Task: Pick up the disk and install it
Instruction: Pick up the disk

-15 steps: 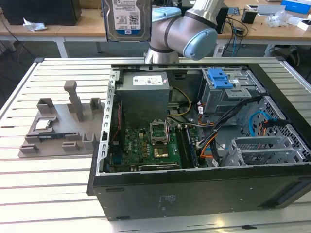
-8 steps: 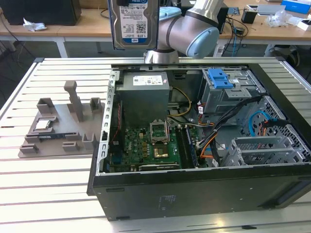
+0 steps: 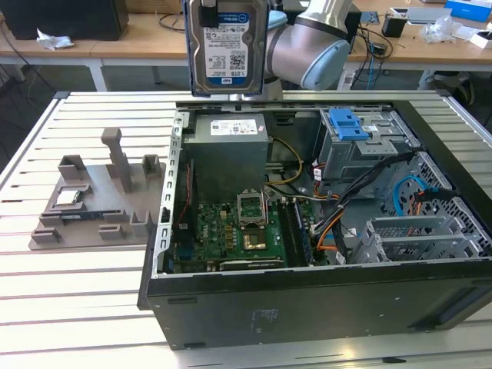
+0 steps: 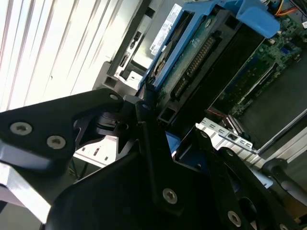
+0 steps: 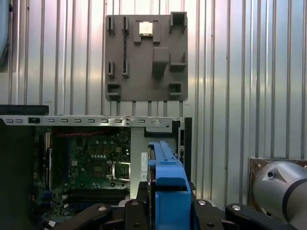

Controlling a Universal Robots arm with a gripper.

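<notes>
The disk [image 3: 228, 46] hangs upright in the air above the back edge of the open computer case [image 3: 307, 300], its blue-and-white label facing the exterior view. My gripper [image 4: 165, 129] is shut on it, with black fingers [image 4: 144, 143] clamped on the blue bracket along the disk's edge. In the second wrist view the disk [image 4: 201, 52] shows its connector side. In the first wrist view the blue bracket of the disk [image 5: 165, 167] stands edge-on between the two sides of the gripper [image 5: 168, 203], above the case interior.
Inside the case are a grey box with a white sticker [image 3: 229, 154], a motherboard [image 3: 231, 231] and a metal cage with a blue handle [image 3: 350, 123], plus loose cables. A grey fixture plate [image 3: 100, 200] lies on the slatted table [image 3: 77, 307] at the exterior view's left.
</notes>
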